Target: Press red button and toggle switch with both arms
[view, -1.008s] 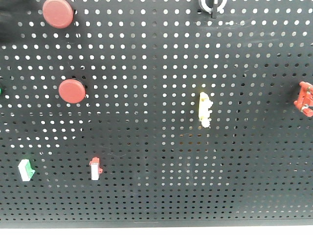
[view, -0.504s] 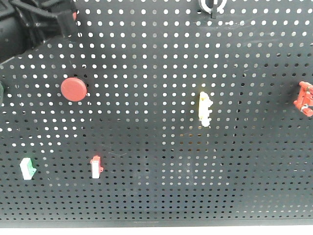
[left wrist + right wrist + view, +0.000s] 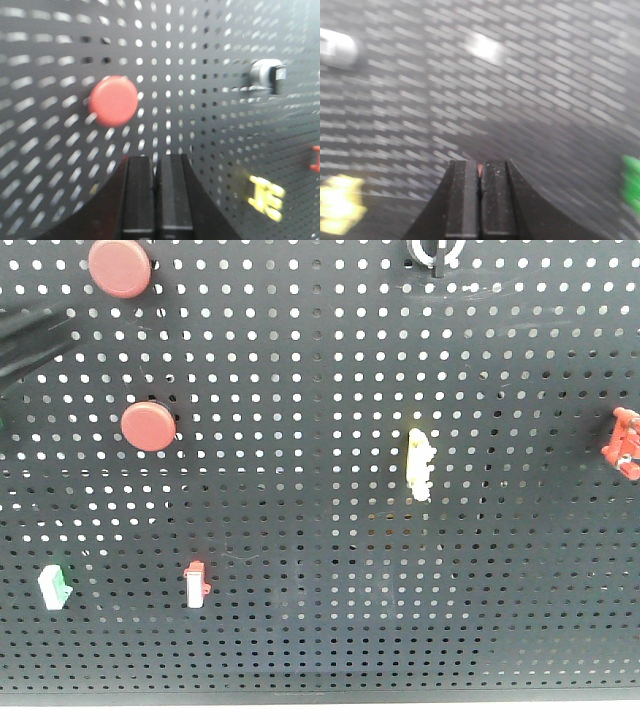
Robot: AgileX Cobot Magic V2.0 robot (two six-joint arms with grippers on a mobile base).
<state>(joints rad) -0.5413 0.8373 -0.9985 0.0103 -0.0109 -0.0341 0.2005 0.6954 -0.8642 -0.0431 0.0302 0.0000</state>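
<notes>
The red button [image 3: 119,267] sits at the top left of the black pegboard [image 3: 320,540]. In the left wrist view it [image 3: 113,100] lies up and left of my shut, empty left gripper [image 3: 157,160], with a gap between them. The toggle switch [image 3: 432,252] is at the board's top edge, partly cut off; it also shows in the left wrist view [image 3: 267,76]. A dark blur at the left of the front view is my left arm [image 3: 30,340]. My right gripper [image 3: 480,165] is shut; its view is motion-blurred, with a silver blur [image 3: 337,47] at the upper left.
A smaller red disc [image 3: 148,426] sits below the button. A pale yellow switch [image 3: 419,464] is mid-board, a red-and-white rocker [image 3: 196,583] and a green-and-white switch [image 3: 55,585] lower left, a red clip [image 3: 625,443] at the right edge.
Half a second ago my left arm covered the red button. It has now drawn back down and to the left, and the button shows again.
</notes>
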